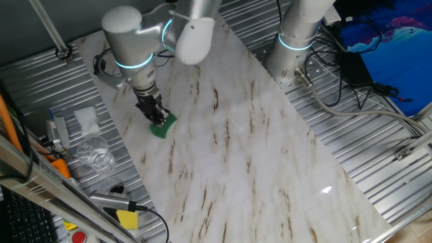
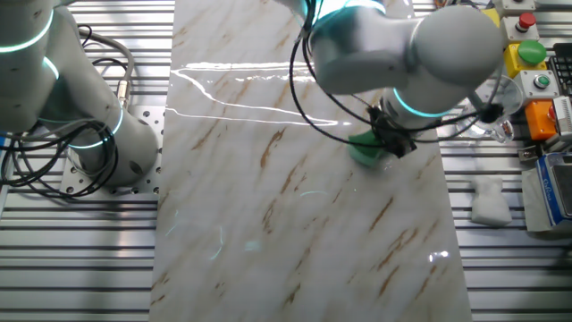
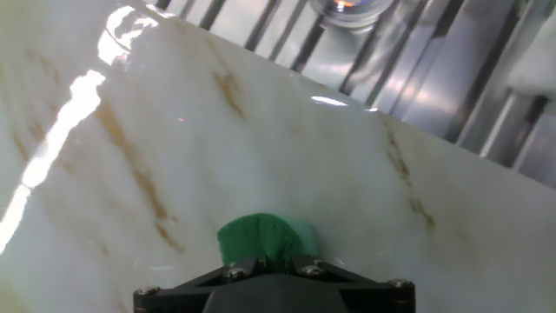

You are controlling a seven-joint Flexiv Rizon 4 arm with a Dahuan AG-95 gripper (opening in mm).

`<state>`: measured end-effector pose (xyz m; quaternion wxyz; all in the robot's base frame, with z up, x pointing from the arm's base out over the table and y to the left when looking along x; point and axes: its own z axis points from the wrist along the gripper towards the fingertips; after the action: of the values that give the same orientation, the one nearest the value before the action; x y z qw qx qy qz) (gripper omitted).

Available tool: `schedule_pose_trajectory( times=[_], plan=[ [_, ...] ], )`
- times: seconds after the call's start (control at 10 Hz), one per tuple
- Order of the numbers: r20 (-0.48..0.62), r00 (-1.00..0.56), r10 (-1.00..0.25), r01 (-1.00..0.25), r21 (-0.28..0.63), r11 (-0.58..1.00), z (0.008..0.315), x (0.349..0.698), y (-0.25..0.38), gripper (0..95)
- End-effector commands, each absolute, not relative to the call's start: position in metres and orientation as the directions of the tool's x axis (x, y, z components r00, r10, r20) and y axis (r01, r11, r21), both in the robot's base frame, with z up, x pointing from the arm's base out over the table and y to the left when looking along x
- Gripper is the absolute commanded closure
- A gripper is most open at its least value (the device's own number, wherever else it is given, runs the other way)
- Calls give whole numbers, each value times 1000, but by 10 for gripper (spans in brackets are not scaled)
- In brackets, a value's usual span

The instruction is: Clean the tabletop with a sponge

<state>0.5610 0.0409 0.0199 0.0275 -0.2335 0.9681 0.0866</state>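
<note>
The tabletop (image 1: 256,155) is a long white marble-look slab with brown streaks; it also shows in the other fixed view (image 2: 295,224) and the hand view (image 3: 130,148). The green sponge (image 1: 164,125) lies pressed on the slab near its edge next to the ribbed metal. My gripper (image 1: 156,116) is shut on the sponge from above. In the other fixed view the sponge (image 2: 364,150) sticks out from under the gripper (image 2: 389,143). In the hand view the sponge (image 3: 265,237) shows just ahead of the black jaws, which stand closed on it.
A clear glass (image 1: 94,152), a white crumpled tissue (image 1: 86,118), a yellow block (image 1: 127,219) and tools lie on the ribbed metal beside the slab. A second arm's base (image 1: 295,40) stands at the far side. A button box (image 2: 527,54) sits nearby.
</note>
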Motion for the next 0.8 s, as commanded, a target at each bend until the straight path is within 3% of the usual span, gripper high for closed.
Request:
schedule_pose_trajectory(
  times=[0.1,0.3,0.8],
  plan=[
    [-81,-906,-416,-424,144,894,14,554,62,950],
    [-52,-902,-429,-432,87,898,24,551,67,950],
    [-17,-885,-466,-465,117,878,26,548,68,950]
  ],
)
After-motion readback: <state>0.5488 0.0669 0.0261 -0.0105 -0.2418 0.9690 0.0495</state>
